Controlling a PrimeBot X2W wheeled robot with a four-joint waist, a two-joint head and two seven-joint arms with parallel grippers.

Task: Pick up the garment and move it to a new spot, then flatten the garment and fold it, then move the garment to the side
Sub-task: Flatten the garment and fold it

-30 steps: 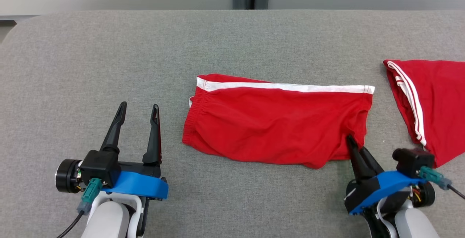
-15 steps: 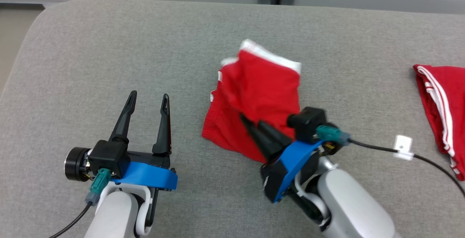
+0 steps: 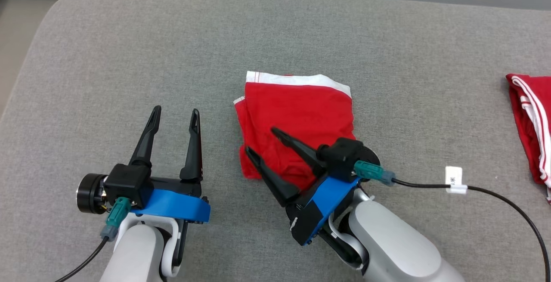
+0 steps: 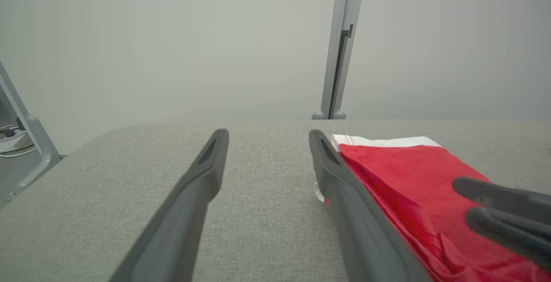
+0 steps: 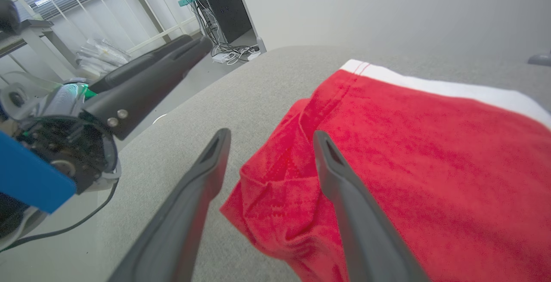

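Garment (image 3: 301, 110) corner under R hand (image 3: 260, 139)

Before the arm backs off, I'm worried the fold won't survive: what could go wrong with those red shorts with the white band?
The open right gripper straddles the rumpled near corner of the folded red shorts with the white band; a low retreat could snag it and flip the fold open. The layers look offset at the left edge, so dragging the shorts aside by one corner may unfold them.
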